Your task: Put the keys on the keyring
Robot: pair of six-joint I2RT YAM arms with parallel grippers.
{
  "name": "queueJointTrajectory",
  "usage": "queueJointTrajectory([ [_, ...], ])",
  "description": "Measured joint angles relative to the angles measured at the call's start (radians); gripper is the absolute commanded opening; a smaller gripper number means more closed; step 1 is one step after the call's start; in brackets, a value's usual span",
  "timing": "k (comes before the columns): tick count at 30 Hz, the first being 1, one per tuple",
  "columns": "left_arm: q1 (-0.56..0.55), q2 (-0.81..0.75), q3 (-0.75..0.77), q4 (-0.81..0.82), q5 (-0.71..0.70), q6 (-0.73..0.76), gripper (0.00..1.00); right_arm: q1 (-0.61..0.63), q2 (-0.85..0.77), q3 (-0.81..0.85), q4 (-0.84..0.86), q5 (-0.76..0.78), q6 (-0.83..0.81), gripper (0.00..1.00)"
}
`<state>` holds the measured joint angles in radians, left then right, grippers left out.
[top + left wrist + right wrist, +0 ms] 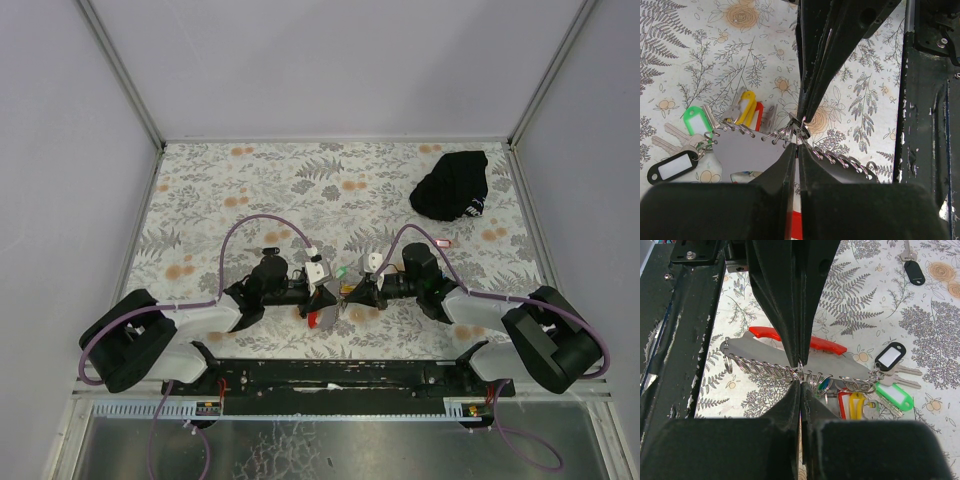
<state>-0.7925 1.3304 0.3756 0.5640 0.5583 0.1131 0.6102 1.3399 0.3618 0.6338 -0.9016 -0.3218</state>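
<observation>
You have the left gripper (798, 146) and right gripper (800, 382) both clenched on the keyring (747, 150) at frame centre. The tagged keys (690, 137) seem threaded on it, at the far end.

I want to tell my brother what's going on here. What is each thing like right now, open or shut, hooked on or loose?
keyring, pinched from both sides.
left gripper, shut on a wire loop.
right gripper, shut on the loops, opposite side.
tagged keys, hooked on, bunched at one end.
loose black-tagged key, lying apart, not hooked on.
black cloth bundle, crumpled, far right.
</observation>
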Motion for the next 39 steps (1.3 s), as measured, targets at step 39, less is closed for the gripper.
queueJointTrajectory([
  [39, -0.005, 0.0, 0.0, -0.001, 0.0, 0.001, 0.0, 0.001, -0.029, 0.015, -0.105, 0.023, -0.037, 0.0],
])
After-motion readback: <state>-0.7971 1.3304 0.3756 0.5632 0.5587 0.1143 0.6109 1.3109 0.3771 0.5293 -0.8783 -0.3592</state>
